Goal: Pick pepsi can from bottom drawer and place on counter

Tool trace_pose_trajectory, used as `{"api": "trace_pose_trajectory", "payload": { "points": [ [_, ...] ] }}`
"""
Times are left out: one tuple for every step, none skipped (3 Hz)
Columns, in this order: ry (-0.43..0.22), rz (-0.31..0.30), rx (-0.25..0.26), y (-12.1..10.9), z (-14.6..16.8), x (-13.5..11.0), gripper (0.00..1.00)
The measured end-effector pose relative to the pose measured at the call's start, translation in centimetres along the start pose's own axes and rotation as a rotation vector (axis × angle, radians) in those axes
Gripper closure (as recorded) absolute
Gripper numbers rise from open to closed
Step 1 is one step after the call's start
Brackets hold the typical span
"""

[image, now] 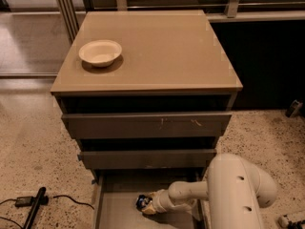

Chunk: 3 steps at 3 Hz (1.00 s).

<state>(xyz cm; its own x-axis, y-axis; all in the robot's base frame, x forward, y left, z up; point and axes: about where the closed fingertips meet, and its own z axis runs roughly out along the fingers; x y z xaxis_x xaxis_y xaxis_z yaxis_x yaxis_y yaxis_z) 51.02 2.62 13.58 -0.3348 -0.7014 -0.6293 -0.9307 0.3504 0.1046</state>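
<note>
Where the bottom drawer [119,213] lies open, lower centre, the end effector [150,205] touches the pepsi can [142,202]. Its hold is unclear.

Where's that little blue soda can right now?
The can is at the bottom middle of the camera view, inside the open bottom drawer, at the tip of the pincer, which reaches in from the view's right.
</note>
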Motion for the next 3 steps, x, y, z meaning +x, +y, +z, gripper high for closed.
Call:
{"api": "trace_pose_trajectory", "payload": {
  "points": [
    [-0.024, -0.009, -0.023, 0.2, -2.3, -0.7, 1.00],
    [-0.049, -0.018, -0.034, 0.6, -7.2, -1.2, 1.00],
    [-0.062, -0.015, -0.039, 1.2, -10.2, -0.9, 1.00]
  ]
}}
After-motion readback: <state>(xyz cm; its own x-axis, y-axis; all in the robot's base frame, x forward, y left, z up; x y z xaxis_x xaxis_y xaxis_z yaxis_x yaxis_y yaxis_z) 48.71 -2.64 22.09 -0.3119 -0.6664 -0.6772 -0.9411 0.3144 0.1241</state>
